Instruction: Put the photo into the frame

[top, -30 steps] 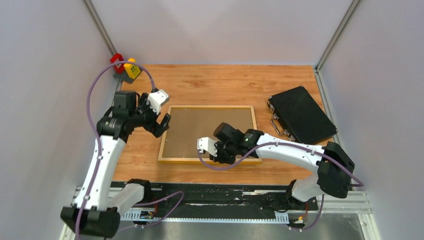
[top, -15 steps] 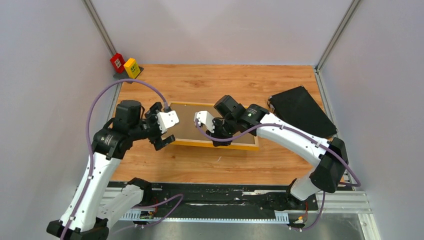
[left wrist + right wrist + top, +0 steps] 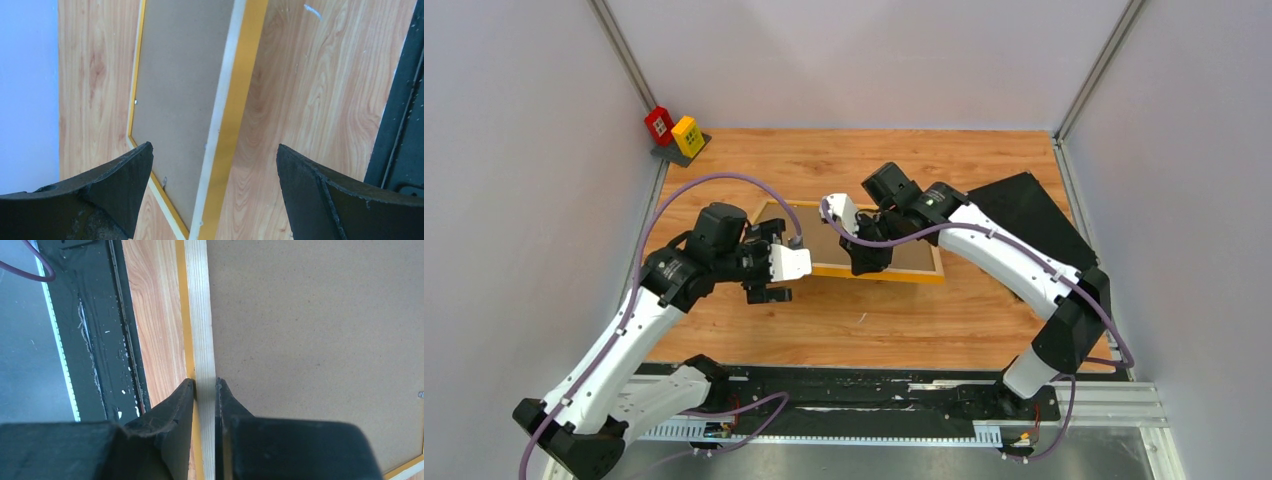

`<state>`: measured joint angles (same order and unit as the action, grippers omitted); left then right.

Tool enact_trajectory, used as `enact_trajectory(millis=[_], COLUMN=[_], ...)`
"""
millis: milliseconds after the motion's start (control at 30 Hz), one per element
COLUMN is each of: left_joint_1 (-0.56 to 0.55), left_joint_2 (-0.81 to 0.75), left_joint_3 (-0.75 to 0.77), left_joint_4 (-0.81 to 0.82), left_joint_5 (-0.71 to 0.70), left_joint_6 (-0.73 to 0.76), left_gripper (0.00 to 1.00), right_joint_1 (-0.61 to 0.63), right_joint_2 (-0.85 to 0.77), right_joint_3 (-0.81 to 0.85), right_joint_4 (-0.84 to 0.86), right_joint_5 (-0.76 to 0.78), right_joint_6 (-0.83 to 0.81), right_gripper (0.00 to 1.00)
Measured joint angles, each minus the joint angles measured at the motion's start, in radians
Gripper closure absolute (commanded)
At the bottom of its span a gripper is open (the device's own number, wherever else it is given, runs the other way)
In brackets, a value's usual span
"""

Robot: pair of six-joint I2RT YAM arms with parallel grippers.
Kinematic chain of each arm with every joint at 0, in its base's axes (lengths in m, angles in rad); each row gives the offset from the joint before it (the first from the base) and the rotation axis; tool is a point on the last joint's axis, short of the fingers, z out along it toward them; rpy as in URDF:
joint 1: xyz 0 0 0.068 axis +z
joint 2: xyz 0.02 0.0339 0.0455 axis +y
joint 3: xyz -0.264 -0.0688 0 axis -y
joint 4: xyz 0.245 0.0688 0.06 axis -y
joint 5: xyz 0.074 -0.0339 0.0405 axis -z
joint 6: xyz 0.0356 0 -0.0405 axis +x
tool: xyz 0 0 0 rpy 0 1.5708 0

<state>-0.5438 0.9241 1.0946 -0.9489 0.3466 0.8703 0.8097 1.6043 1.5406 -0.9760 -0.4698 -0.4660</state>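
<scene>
Frame (image 3: pixel 200 315) first: it's around the middle of the desk (image 3: pixel 874 160), back side up, light wood rail on top and orange-yellow front face showing along the edge. From overhead its 6 o'clock rail looks raised off the wood, the whole thing tilted. Whether the 12 o'clock rail rests on the desk, I can't tell.

The brown hardboard backing panel (image 3: pixel 310 340) sits inside the rails and covers the whole opening. The photo? Nowhere in sight, not in any view. It may be under that panel, or it may be out of shot; these pictures don't settle it.

The right tool (image 3: pixel 204 382) has its fingers pressed nearly together, pinching that 6 o'clock rail, one finger on the outer side and one on the panel side. That's the only hold on the frame.

The left tool (image 3: pixel 214 148) is spread wide, carrying nothing, and hangs just off the frame's 8 o'clock corner with the rail running between its open fingers but not touching them.

Further out, a black case (image 3: pixel 1024 215) lies at 3 o'clock of the frame, and a red block (image 3: pixel 659 125) and a yellow block (image 3: pixel 688 136) sit at the 10 o'clock corner of the desk.

My read on progress: the back looks closed up, so if the print is inside, what's left is a second grip and turning or setting the frame down. If it isn't, the panel has to come out first.
</scene>
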Motion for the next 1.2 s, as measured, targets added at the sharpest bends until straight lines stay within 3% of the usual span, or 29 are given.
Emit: enact_trajectory(millis=[367, 600, 900, 1000, 1200], left_joint_1=[-0.013, -0.018, -0.039, -0.042, -0.047], left_joint_2=[-0.002, 0.053, 0.098, 0.108, 0.125], left_joint_3=[-0.165, -0.184, -0.182, -0.178, -0.142], left_joint_4=[0.157, 0.268, 0.291, 0.288, 0.264], left_joint_5=[-0.107, -0.166, -0.192, -0.200, -0.210], left_joint_6=[0.108, 0.143, 0.136, 0.134, 0.137], left_gripper=[0.04, 0.28, 0.62, 0.71, 0.93], right_joint_1=[-0.060, -0.067, -0.086, -0.092, -0.100], right_joint_2=[0.029, 0.048, 0.050, 0.050, 0.045], right_joint_3=[0.071, 0.082, 0.086, 0.088, 0.103], right_joint_4=[-0.031, -0.039, -0.036, -0.036, -0.032], right_joint_5=[-0.078, -0.096, -0.101, -0.099, -0.081], right_joint_6=[0.023, 0.031, 0.039, 0.044, 0.068], right_gripper=[1.00, 1.00, 0.96, 0.85, 0.42])
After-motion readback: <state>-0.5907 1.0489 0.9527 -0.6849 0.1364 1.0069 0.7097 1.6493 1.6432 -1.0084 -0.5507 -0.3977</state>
